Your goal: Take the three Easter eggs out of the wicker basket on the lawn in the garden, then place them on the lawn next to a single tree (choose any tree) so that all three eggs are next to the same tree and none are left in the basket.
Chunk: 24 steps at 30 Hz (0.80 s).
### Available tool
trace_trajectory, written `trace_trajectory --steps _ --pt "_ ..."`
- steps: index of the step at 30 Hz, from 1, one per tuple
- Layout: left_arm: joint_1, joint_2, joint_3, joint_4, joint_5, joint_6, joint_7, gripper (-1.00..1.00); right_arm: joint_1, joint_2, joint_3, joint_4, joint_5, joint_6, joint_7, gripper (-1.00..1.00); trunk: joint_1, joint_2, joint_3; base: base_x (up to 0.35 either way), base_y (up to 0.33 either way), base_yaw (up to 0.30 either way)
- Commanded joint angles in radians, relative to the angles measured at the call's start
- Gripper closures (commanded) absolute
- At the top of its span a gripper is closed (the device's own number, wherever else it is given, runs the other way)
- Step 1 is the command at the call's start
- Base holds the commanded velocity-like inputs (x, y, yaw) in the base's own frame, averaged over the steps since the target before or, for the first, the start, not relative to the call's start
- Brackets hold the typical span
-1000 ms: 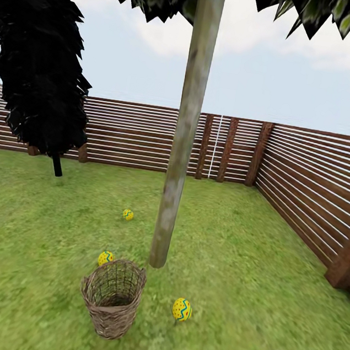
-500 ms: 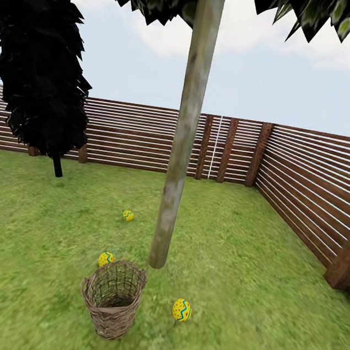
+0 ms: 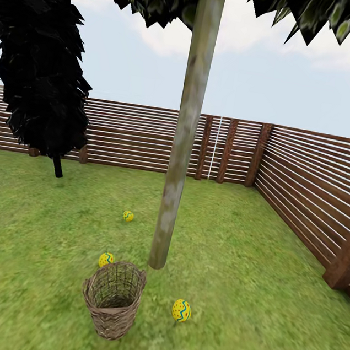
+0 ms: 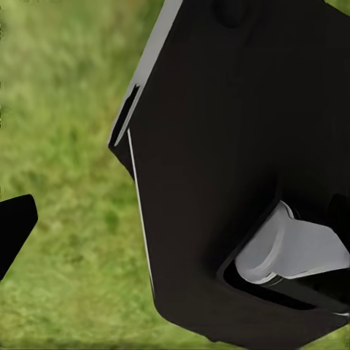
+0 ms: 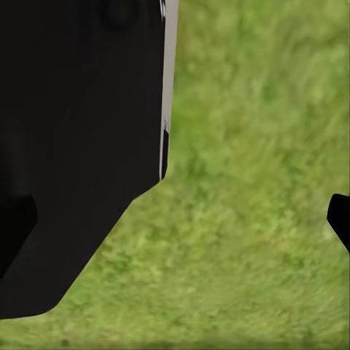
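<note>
All 3 Easter eggs now lie on the lawn (image 3: pixel 247 296) around the tree (image 3: pixel 178 159), the one with the thin pale trunk. The nearest egg (image 3: pixel 106 259) sits just behind the rim of the wicker basket (image 3: pixel 113 299), on the side away from me and close to the trunk's foot. A second egg (image 3: pixel 181 310) lies in front of the trunk, to the right of the basket. The third egg (image 3: pixel 128 216) is behind the tree and somewhat further out from the trunk. The basket stands upright just in front of the tree, and its inside looks empty as far as I can see down into the weave. So I judge the task as good as done; the only doubt is whether that far egg counts as next to the tree.

From the wrist views I see dark robot body against grass, and I cannot tell whether either gripper is spread or pressed together.

Against the picture from 1 second ago, the eggs and basket keep their places by the tree; the whole view has merely shifted by a hair, which is the camera's doing.
</note>
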Motion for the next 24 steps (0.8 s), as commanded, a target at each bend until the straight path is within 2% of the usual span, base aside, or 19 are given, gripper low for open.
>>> trace_trajectory --steps 1,18,23,24 --pt "-0.001 0.000 -0.001 0.003 0.010 -0.006 -0.005 -1.00 -0.001 0.001 0.009 0.002 -0.003 0.000 0.001 -1.00 -0.004 0.006 0.002 0.000 0.000 0.000" --pt "0.000 -0.004 -0.011 -0.001 -0.005 -0.009 -0.004 -1.00 0.008 0.004 0.008 0.002 -0.004 0.002 0.000 -1.00 -0.069 0.125 0.055 0.000 0.000 0.000" --pt "0.000 -0.005 -0.013 -0.006 -0.045 -0.007 -0.004 -1.00 0.008 0.006 0.007 -0.001 -0.003 0.005 0.005 -1.00 -0.088 0.160 0.071 0.000 0.000 0.000" --pt "0.000 -0.005 -0.013 -0.006 -0.064 -0.007 -0.004 -1.00 0.008 0.007 0.006 -0.001 -0.003 0.004 0.007 -1.00 -0.092 0.167 0.074 0.000 0.000 0.000"
